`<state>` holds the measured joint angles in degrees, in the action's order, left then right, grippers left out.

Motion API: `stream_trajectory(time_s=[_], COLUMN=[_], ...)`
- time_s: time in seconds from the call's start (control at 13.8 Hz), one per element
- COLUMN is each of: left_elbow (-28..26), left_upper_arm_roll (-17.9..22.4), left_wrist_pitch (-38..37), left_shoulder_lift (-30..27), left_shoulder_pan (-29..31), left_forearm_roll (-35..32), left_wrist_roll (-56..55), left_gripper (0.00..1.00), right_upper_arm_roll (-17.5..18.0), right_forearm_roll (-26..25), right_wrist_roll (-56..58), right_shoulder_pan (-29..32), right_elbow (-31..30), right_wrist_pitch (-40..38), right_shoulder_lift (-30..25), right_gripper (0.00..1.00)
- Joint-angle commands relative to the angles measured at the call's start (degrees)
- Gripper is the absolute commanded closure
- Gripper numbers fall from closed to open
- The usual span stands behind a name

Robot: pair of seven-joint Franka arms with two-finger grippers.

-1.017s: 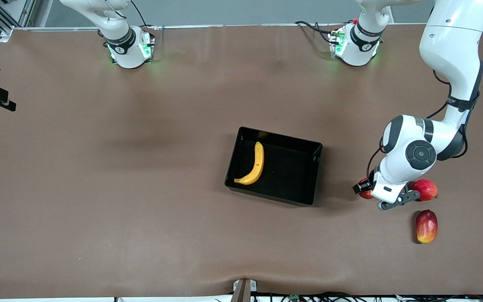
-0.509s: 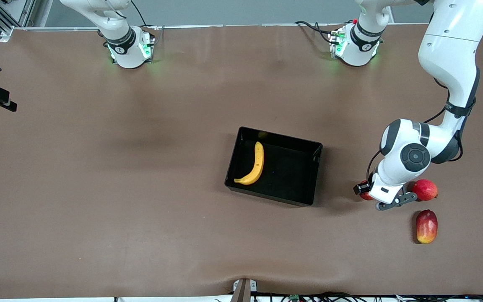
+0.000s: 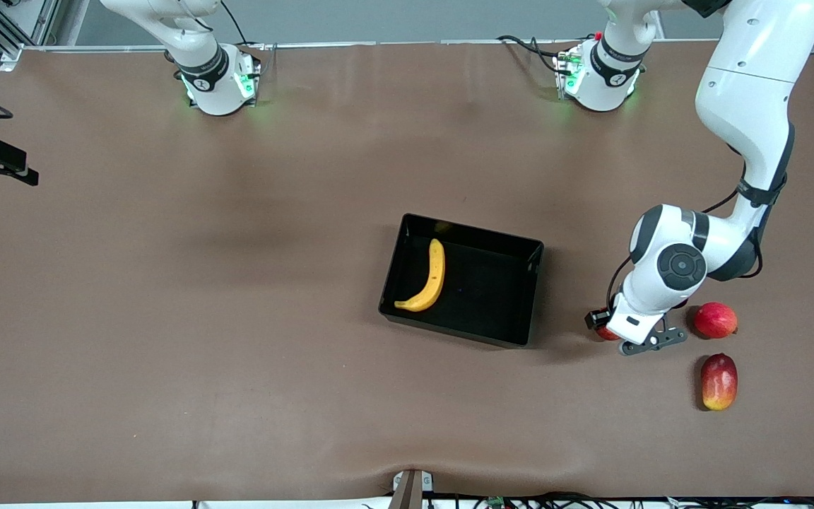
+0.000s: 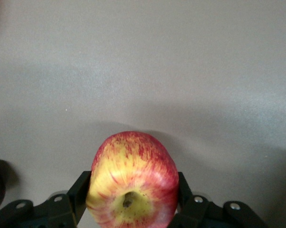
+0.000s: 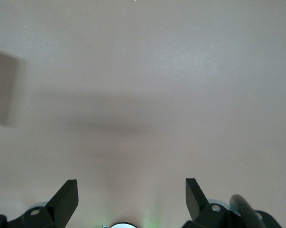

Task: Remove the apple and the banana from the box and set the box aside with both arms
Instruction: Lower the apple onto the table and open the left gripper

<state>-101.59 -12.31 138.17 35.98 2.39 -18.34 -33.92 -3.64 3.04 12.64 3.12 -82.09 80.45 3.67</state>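
Brown table (image 3: 237,318); apple (image 4: 132,180) btwn left jaws.

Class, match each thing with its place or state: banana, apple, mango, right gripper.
1 banana
2 apple
3 mango
4 right gripper

A gripped by the left gripper
B open, holding nothing
C lying in the black tray
D on the table, outside the tray

Pairs: 1-C, 2-A, 3-D, 4-B.
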Motion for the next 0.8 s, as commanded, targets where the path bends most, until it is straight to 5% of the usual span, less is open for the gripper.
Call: stream_trajectory(time_s=[0.0,0.73], left_elbow=[3.7,11.5], left_upper_arm_roll=[0.0,0.3], left_wrist_pitch=[0.3,0.3], left_shoulder_lift=[2.9,8.2], left_shoulder_pan=[0.5,6.5], left_forearm_roll=[-2.9,-2.5], left_wrist_roll=[0.4,3.8], left_gripper=[1.00,1.00], right_upper_arm_roll=[0.0,-0.3], right_forearm_roll=[0.0,-1.1], right_wrist_roll=[-0.4,-0.2], right_shoulder_pan=[0.1,1.4], right_elbow=[0.2,0.4], right_wrist_pitch=[-0.5,2.4], right_shoulder_lift=[-0.1,0.0], right_gripper=[0.00,0.00])
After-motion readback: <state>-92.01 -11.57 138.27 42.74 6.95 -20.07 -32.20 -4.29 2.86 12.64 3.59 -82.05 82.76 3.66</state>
